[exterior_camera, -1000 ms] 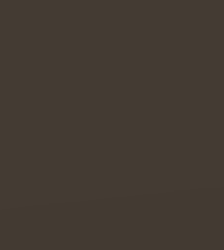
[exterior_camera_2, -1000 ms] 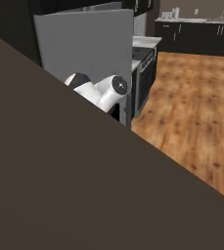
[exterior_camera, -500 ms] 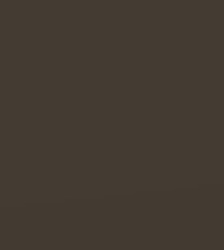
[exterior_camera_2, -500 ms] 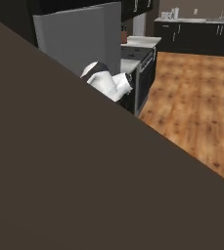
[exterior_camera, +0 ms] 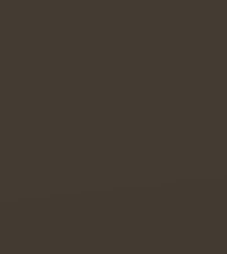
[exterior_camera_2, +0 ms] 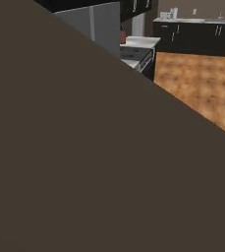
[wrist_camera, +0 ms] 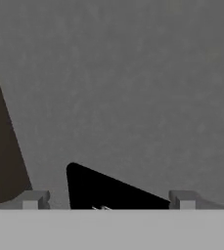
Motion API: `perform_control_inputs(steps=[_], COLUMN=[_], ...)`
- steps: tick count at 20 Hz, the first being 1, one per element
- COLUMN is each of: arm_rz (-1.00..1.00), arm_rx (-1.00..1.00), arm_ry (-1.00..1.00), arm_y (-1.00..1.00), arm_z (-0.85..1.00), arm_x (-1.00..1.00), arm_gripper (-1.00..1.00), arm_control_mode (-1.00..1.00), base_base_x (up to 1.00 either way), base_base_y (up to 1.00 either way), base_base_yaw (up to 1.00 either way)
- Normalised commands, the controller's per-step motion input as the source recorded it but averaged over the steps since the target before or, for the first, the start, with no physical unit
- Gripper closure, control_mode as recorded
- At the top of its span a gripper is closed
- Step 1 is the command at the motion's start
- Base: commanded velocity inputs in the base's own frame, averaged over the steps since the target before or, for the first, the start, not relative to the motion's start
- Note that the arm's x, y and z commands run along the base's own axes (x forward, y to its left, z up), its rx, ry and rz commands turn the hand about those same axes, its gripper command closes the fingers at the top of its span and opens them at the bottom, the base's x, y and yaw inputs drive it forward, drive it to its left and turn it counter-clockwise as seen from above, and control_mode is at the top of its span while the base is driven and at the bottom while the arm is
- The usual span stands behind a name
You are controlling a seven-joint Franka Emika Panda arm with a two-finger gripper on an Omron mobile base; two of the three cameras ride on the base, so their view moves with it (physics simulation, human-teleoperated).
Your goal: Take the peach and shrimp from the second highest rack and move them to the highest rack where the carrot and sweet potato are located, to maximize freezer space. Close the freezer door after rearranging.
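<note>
A: Since the earlier frames, the white arm that showed beside the grey freezer door (exterior_camera_2: 101,22) in the right base view had gone from sight; the brown slanted surface (exterior_camera_2: 74,157) now covered more of that view, so the camera itself had probably shifted.

B: Jaws?

A: Released. The gripper (wrist_camera: 108,199) showed two grey fingertips (wrist_camera: 33,199) standing wide apart in the hand view, nothing between them. A flat grey panel (wrist_camera: 133,88) faced them closely, with a black wedge-shaped patch (wrist_camera: 103,190) low down.

B: Peach, shrimp?

A: Could not tell where they lay; no rack was visible. Left base view gave plain dark brown.

B: Background?

A: Stove (exterior_camera_2: 136,56) right of the door, wooden floor (exterior_camera_2: 202,83) beyond, dark cabinets (exterior_camera_2: 197,39) along the far wall.
</note>
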Motion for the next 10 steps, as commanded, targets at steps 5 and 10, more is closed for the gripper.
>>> perform_control_inputs(steps=[5, 10], arm_rz=[0.03, -0.05], arm_rx=[0.00, 0.00], arm_ry=[-0.11, -0.08], arm_y=[0.19, 0.04], arm_z=[-0.07, -0.01], arm_x=[-0.65, -0.81], arm_gripper=[-1.00, -1.00], arm_control_mode=[-1.00, -1.00], base_base_x=[0.00, 0.00], base_base_y=[0.00, 0.00], base_base_yaw=[0.00, 0.00])
